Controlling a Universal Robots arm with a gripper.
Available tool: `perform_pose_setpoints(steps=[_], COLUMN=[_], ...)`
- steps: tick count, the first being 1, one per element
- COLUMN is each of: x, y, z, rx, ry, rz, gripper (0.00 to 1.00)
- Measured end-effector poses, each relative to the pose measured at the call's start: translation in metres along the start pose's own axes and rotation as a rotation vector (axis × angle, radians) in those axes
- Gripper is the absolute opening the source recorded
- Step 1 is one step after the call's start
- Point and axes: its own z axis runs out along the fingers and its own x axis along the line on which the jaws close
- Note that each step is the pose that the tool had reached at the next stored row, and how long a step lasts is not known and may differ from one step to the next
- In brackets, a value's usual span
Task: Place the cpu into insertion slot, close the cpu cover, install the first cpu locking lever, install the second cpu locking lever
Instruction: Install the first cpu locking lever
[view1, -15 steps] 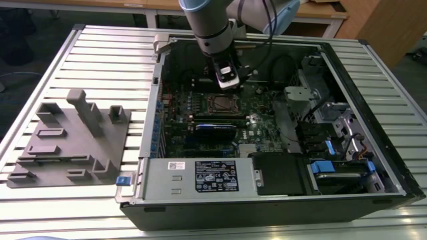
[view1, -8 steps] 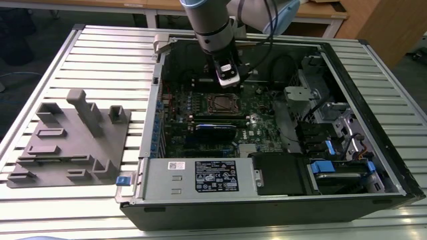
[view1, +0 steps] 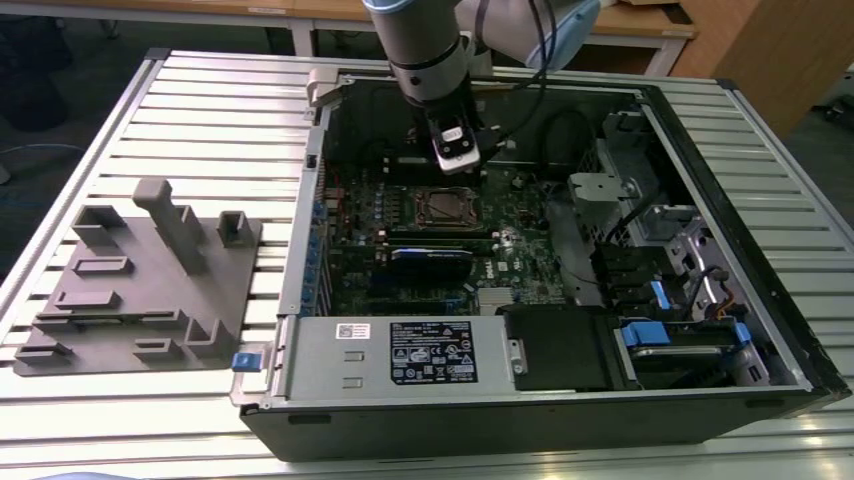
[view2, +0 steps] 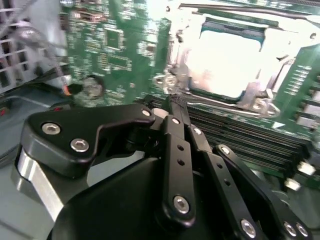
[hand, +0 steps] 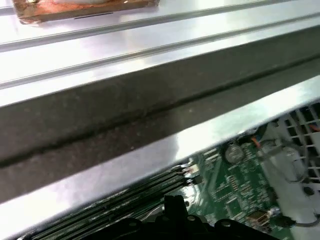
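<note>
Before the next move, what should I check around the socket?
1. Cpu seated in slot: ok, it lies flat inside the rim.
2. Cover down: looks ok, its frame lies around the cpu.
3. Both levers latched: cannot tell.
4. Gripper empty: ok, shut with nothing between the tips.
5. Gripper clear of the board: ok, in the exterior view it hangs above the slot, not touching.
</note>
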Motion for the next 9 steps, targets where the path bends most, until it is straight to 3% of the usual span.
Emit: perform_pose_setpoints(steps=[6, 7, 9], x=[-0.0016, -0.0016, -0.0016], y=[0.0005, 0.0005, 0.0005], z=[0.0016, 0.0017, 0.0015], rx=[0.0425, 0.0475, 0.0495], ry=[0.0987, 0.1104, 0.1140], rz=[0.012, 0.013, 0.014], gripper=[0.11, 0.11, 0.11])
